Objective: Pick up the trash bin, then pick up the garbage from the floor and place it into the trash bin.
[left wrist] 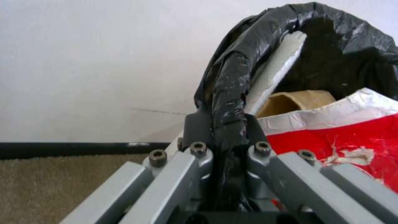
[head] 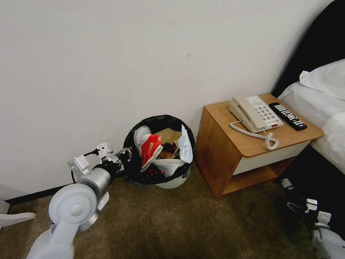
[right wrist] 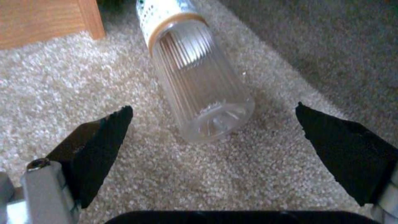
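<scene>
**Last bottle in reach, bin held at the rim**

Closest to the head camera, the left arm reaches forward along the carpet to the trash bin (head: 158, 154), which stands upright against the wall just beside the wooden nightstand (head: 248, 151). The left gripper (left wrist: 226, 137) is clenched on the bin's rim, one finger outside and one inside, with the folded black bag pinched between them. Packed inside are a red paper cup (head: 151, 149), a brown paper bag (head: 169, 138), a white slipper (head: 141, 133) and a pale-blue face mask (head: 185, 144), heaped up to the rim.

Low at the right of the head view, the right gripper (right wrist: 213, 124) hangs just above the floor (head: 172, 223) with its jaws spread wide. A clear bottle (right wrist: 199, 81) lies on its side on the carpet between the fingertips, its base toward the wrist camera and its far end near the nightstand's leg.

This looks like the last piece of garbage left on the floor. To grasp it well, the gripper should descend until the pads straddle the ribbed body rather than the base, then close gently: thin plastic will likely buckle or roll away on the pile. Since the bin is already heaped, the left arm should keep its rim steady and level so nothing spills when the bottle goes in.
</scene>
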